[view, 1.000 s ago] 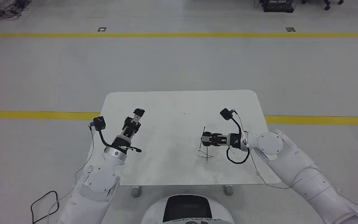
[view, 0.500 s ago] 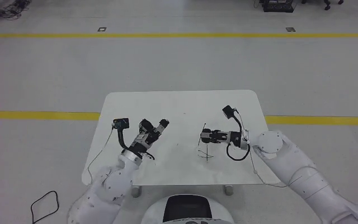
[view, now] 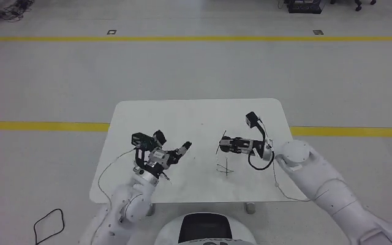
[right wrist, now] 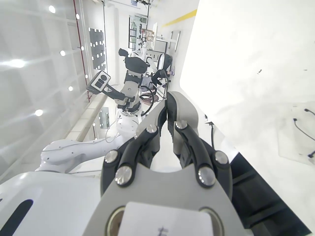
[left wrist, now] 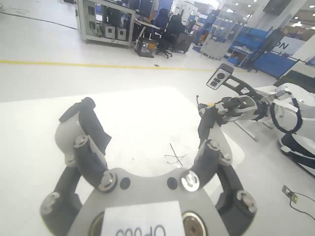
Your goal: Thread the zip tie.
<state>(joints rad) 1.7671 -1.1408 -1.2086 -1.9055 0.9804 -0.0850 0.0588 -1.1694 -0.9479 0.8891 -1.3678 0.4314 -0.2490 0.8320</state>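
My right gripper (view: 223, 146) hovers over the middle right of the white table (view: 196, 113), shut on a thin black zip tie (view: 224, 135) that sticks out on both sides of its fingers. In the left wrist view the tie's tip (left wrist: 197, 99) pokes up from that gripper (left wrist: 205, 110). The right wrist view shows the right gripper (right wrist: 167, 110) with its pads pressed together. Two more black zip ties (view: 225, 168) lie crossed on the table just below it, also seen as loose ties (left wrist: 176, 157). My left gripper (view: 174, 141) hangs open and empty to the left of them, fingers (left wrist: 85, 114) wide apart.
The table's front edge (view: 184, 201) lies close behind both grippers. The far half of the table top is bare. A clear sheet lies under the crossed zip ties.
My left arm has swung in from the table's left side toward the middle and turned to face the right gripper. The right gripper has shifted slightly away from the front edge with the zip tie.
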